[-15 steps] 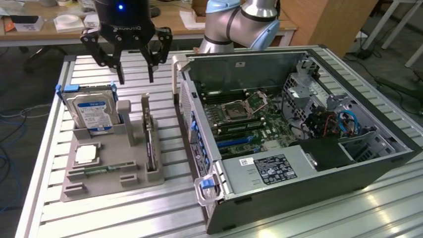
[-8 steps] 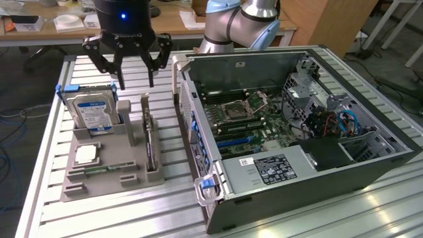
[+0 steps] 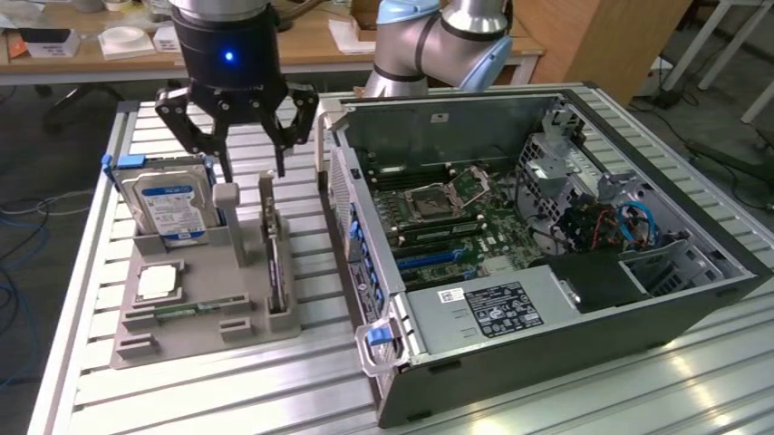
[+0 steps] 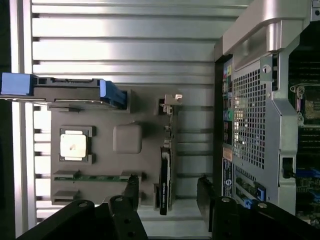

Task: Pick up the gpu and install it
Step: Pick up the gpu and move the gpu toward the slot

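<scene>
Our fingers (image 4: 205,195) hang spread and empty over the gpu (image 4: 165,175), one to each side of it, not touching. We see the card standing on edge in a slot of the grey holder (image 3: 206,272), with the hard drive (image 3: 176,208) at the holder's far end. Both sit on the table (image 3: 242,390). On the exterior view's right lies the open computer case (image 3: 545,299).

The exterior view looks obliquely down from afar over the ribbed aluminium desk (image 3: 303,381). The wrist view faces straight down, nearer. Both share the grey plastic holder (image 3: 194,304) (image 4: 107,165), which in the exterior view lies at nine o'clock of the open black computer case (image 3: 545,344).
</scene>
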You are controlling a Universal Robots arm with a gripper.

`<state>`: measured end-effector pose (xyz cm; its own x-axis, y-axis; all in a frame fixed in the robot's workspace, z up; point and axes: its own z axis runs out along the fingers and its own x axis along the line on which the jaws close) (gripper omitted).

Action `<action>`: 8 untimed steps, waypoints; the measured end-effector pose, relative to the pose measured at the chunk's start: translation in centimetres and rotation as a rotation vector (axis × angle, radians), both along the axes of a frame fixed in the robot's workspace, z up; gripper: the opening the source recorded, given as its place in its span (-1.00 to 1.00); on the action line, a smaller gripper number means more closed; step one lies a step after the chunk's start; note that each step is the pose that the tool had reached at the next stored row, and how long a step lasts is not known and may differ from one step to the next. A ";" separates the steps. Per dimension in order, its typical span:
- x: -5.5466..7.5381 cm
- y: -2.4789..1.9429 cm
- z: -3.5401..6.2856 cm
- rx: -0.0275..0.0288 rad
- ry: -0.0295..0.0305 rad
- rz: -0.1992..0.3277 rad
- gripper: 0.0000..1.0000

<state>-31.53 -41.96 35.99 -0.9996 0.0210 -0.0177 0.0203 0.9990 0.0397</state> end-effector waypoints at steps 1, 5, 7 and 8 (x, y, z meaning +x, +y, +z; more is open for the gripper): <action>0.0 -0.10 -0.18 0.0001 -0.0022 -0.003 0.18; 0.0 -0.45 -0.88 -0.0001 -0.0058 -0.017 0.18; -0.1 -0.65 -1.17 -0.0010 -0.0068 -0.018 0.18; -0.1 -0.74 -1.29 -0.0021 -0.0070 -0.018 0.18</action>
<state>-31.60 -42.70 34.69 -0.9989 0.0392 -0.0248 0.0383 0.9986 0.0378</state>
